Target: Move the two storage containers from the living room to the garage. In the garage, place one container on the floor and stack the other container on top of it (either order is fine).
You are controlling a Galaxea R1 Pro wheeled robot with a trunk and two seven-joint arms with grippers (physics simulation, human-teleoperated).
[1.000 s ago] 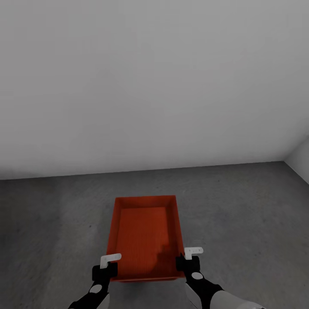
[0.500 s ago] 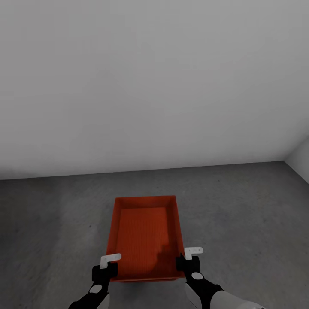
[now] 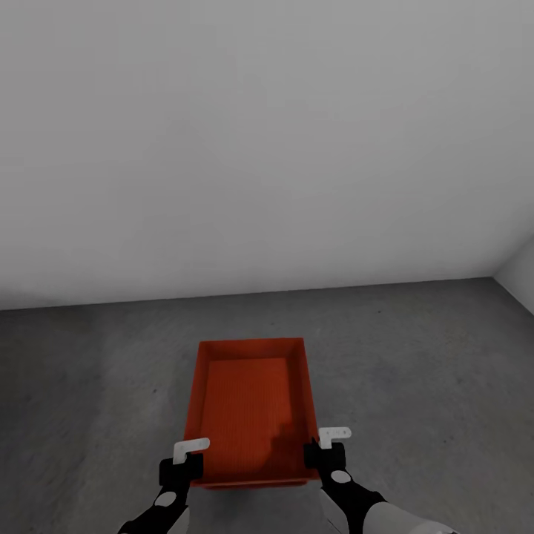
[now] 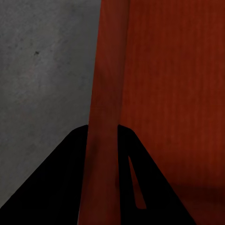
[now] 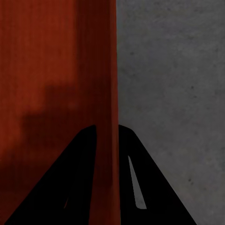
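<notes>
Grey wall (image 3: 267,148) rises beyond the claws; grey floor (image 3: 415,356) spreads beneath them. Between them sits the orange bin (image 3: 252,408), each side wall pinched: left claw (image 3: 185,463) and right claw (image 3: 320,451) closed on it.

A plain pale grey wall (image 3: 267,141) fills the view toward 12 o'clock. Below it lies the rough dark grey floor (image 3: 415,356). A second wall (image 3: 519,274) meets it at 3 o'clock.

I have my left gripper (image 3: 187,458) and right gripper (image 3: 324,445) each clamped on a side wall, arms forward and low.
</notes>
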